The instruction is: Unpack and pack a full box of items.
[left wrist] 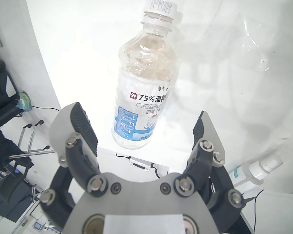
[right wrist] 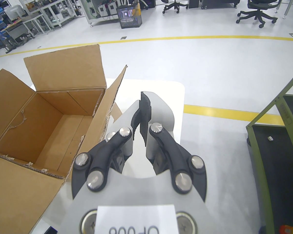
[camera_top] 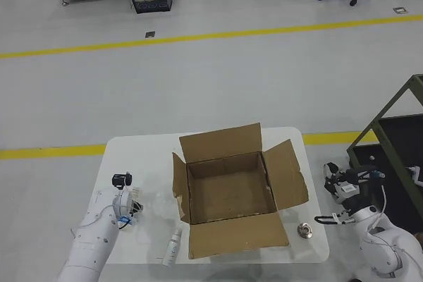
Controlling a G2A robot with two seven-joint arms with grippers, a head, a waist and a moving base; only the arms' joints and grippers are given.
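Top view: the box (camera_top: 220,144) stands open in the middle of the table (camera_top: 144,158), with nothing in it. A spray bottle (camera_top: 171,248) lies near its front flap.

Left wrist view: the left gripper (left wrist: 140,116) is wide and holds nothing. A bottle (left wrist: 146,74) lies on the table right ahead of it.

Right wrist view: the right gripper (right wrist: 143,103) is pinched closed on nothing, beside the box.

I think packing is just starting. Next, the left gripper should go down, squeeze the bottle and carry it to the box.
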